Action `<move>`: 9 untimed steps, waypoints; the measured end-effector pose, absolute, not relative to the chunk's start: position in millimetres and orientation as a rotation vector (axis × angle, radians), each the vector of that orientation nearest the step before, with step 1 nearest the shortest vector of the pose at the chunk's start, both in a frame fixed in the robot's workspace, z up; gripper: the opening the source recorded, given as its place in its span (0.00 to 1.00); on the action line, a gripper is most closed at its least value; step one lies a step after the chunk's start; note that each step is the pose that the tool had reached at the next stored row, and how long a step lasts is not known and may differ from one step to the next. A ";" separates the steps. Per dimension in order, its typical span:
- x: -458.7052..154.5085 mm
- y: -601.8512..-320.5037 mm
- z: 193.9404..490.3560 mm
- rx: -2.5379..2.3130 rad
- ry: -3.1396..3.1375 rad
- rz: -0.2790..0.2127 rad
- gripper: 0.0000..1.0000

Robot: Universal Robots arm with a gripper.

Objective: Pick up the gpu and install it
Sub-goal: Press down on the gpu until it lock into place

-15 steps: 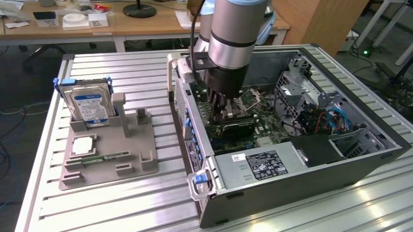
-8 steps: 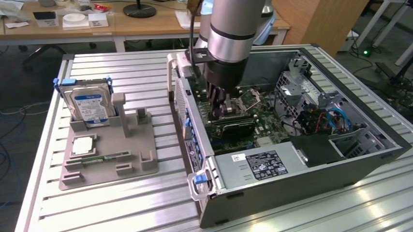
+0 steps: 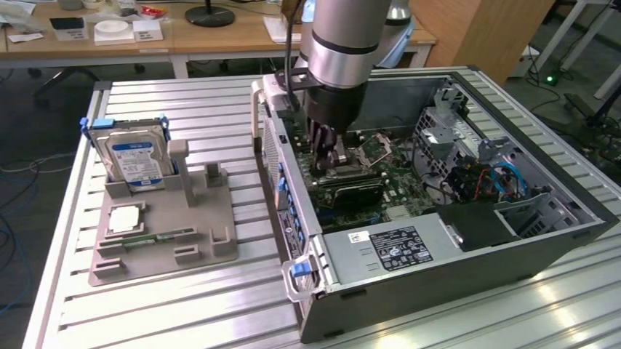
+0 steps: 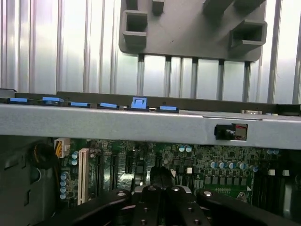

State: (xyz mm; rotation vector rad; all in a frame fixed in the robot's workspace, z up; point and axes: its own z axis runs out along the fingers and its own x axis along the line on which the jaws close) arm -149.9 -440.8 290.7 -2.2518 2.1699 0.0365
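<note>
gpu (image 3: 351,190) apparently seated on motherboard (image 3: 388,182), just below fingers (image 3: 328,149) pressed together.

End effector (image 3: 325,156) tips hidden low inside the computer case (image 3: 543,251); anything between them unreadable. Motherboard (image 4: 207,162) beneath it partly masked. Grey holder (image 4: 188,28) beyond the case wall cut off by frame edge.
</note>
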 end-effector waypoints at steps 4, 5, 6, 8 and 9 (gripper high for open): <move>-158.2 -440.4 290.6 -2.264 2.157 0.037 0.11; -161.6 -440.4 290.6 -2.265 2.156 0.037 0.11; -163.4 -440.3 290.6 -2.265 2.157 0.036 0.11; -164.7 -440.2 290.6 -2.265 2.157 0.035 0.11; -164.7 -440.2 290.6 -2.266 2.157 0.035 0.11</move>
